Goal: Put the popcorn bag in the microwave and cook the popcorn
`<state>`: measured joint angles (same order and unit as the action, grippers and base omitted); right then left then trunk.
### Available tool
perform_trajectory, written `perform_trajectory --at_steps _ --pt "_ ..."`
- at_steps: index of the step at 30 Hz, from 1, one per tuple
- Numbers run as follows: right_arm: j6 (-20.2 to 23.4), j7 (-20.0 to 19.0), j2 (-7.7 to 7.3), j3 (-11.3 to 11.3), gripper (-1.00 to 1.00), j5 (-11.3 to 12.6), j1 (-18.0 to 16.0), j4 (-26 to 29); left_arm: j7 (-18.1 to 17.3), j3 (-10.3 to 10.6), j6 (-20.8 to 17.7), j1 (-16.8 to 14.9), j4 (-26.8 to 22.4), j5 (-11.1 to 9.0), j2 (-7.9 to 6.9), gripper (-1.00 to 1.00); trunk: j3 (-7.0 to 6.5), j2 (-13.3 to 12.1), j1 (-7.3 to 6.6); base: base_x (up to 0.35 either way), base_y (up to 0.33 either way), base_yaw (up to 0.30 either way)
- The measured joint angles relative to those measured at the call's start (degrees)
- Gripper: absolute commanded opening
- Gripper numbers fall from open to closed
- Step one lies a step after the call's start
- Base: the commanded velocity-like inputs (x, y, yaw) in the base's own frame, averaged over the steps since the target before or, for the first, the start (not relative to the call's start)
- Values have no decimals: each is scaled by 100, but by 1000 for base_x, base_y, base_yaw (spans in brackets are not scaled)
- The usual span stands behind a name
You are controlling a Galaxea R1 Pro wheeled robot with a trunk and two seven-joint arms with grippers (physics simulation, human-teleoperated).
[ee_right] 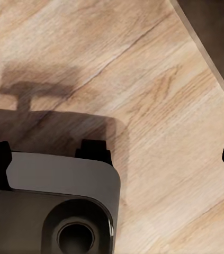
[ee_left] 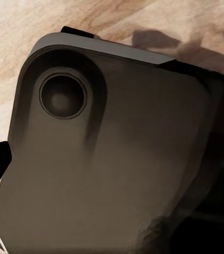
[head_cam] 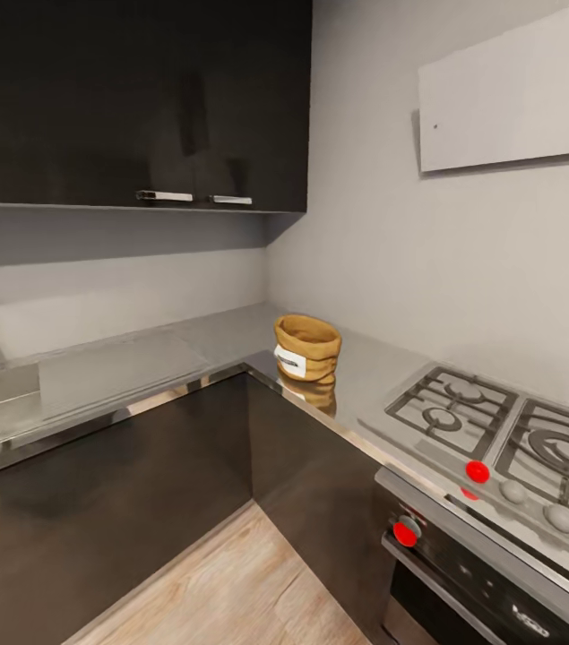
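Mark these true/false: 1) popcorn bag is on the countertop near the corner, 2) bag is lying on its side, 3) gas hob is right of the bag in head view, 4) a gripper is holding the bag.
1) True: the popcorn bag stands on the countertop by the inner corner.
2) False: it stands upright, rim up.
3) True: the gas hob lies to its right.
4) False: nothing touches the bag; the right wrist view looks down at the wooden floor.
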<state>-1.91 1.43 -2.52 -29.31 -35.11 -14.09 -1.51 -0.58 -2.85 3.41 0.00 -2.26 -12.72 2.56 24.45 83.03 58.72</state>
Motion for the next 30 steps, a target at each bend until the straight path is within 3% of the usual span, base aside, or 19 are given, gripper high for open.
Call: perform_trajectory --at_steps 5,30 --pt "0 -4 0 0 100 -6 0 0 16 -4 0 0 0 8 14 100 0 0 0 0 0 0" --pt "53 -64 18 0 100 20 1 0 18 -1 0 0 0 6 -2 100 -448 -1002 -549 0 0 0"
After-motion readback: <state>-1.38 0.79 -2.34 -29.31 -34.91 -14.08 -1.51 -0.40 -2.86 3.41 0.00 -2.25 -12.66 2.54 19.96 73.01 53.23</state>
